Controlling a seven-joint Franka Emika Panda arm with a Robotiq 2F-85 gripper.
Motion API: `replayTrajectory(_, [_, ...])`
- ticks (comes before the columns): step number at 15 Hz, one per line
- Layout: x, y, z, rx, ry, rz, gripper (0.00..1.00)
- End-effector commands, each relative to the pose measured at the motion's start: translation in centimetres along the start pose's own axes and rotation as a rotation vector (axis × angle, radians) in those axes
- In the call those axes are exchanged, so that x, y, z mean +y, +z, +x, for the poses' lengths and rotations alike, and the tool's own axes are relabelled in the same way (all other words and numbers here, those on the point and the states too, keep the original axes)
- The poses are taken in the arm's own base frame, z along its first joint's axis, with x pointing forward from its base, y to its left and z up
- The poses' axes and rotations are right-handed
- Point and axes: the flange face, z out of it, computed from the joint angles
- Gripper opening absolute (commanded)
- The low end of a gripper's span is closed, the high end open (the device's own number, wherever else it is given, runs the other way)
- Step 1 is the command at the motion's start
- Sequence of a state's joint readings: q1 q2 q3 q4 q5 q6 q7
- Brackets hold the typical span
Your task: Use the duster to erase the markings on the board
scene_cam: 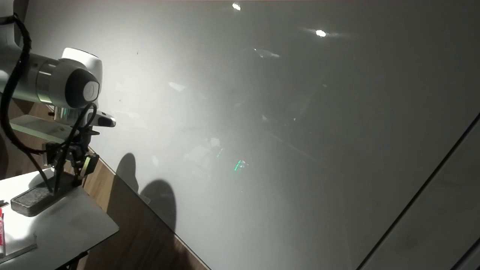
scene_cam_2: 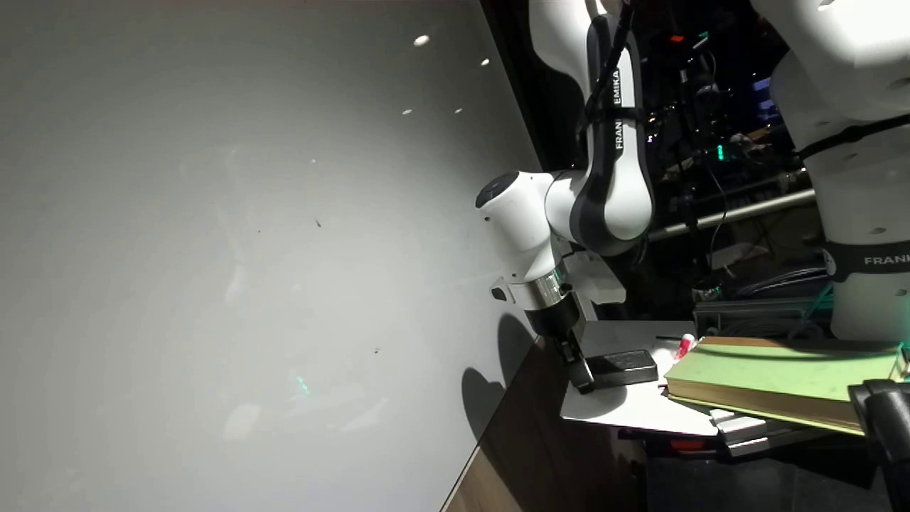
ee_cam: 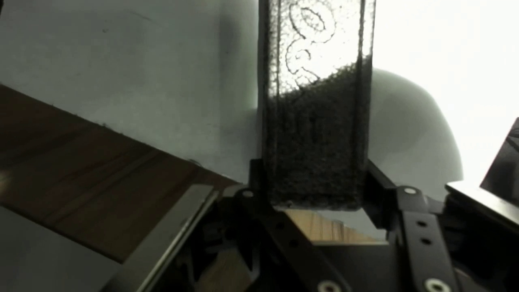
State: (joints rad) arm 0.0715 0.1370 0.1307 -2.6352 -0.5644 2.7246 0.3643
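Observation:
The duster, a dark grey block, lies flat on the small white table in both exterior views. My gripper is closing on one end of it, a finger against each long side in the wrist view. From an exterior view, the gripper reaches down onto the end of the duster nearest the board. The board, large, white and glossy, fills most of both exterior views, with faint smudges, light spots and green reflections. No handwriting can be made out on it; the markings are hidden or out of view.
The white table sits close to the board's lower edge, above wood panelling. A red and white marker lies past the duster's far end. Beside the table is a thick green book, with a black object near it.

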Motion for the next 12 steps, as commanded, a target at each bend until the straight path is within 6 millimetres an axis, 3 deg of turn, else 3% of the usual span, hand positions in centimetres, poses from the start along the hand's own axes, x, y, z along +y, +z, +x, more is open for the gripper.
replayTrajectory(1, [1.3,-0.4,1.9,0.02,0.021,-0.017,0.32])
replayTrajectory(6, [4.9,-0.7,4.1,0.029,0.095,-0.037,0.31])
replayTrajectory(10, [9.0,1.2,3.8,-0.051,0.219,-0.038,0.31])
replayTrajectory(12, [10.0,1.6,3.4,-0.112,0.295,-0.025,0.31])
